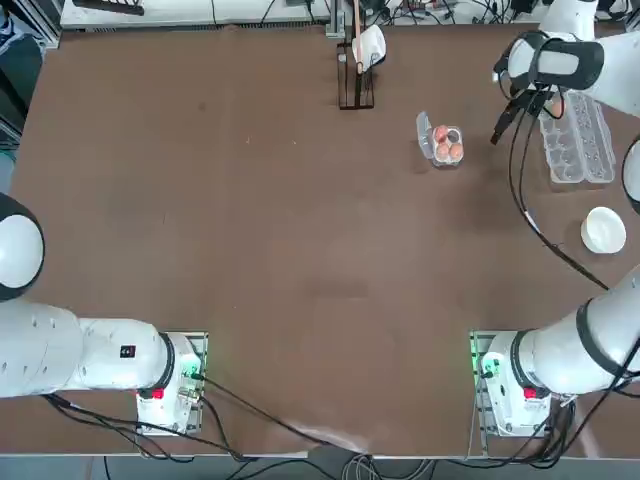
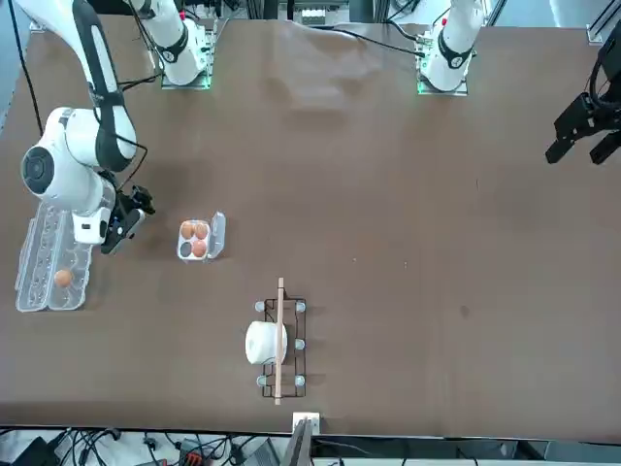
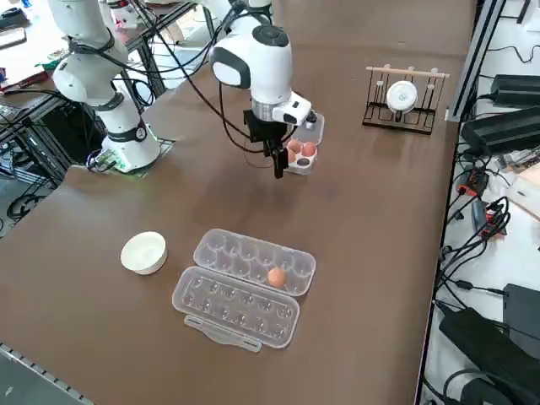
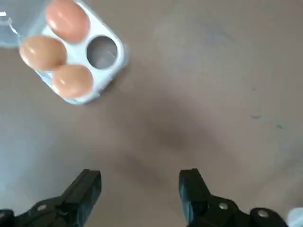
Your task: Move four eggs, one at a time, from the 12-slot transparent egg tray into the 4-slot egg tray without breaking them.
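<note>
The 4-slot egg tray (image 4: 111,66) holds three orange-brown eggs (image 4: 67,21); one cup (image 4: 102,51) is empty. The same tray shows in the top view (image 1: 432,150), the front view (image 2: 184,251) and the right side view (image 3: 297,167). One egg (image 3: 276,277) lies in the 12-slot transparent egg tray (image 3: 221,251), also seen from the front as the egg (image 2: 63,278) in the long tray (image 2: 39,243). My right gripper (image 4: 141,184) hangs open and empty over bare table between the two trays, a little to one side of the small tray (image 1: 497,135) (image 3: 279,169).
A white bowl (image 1: 604,229) sits near the long tray (image 1: 578,150), on the side toward the robot. A wire rack (image 1: 357,85) with a white cup (image 1: 368,45) stands at the far edge. The arm's cable (image 1: 525,205) trails across the table.
</note>
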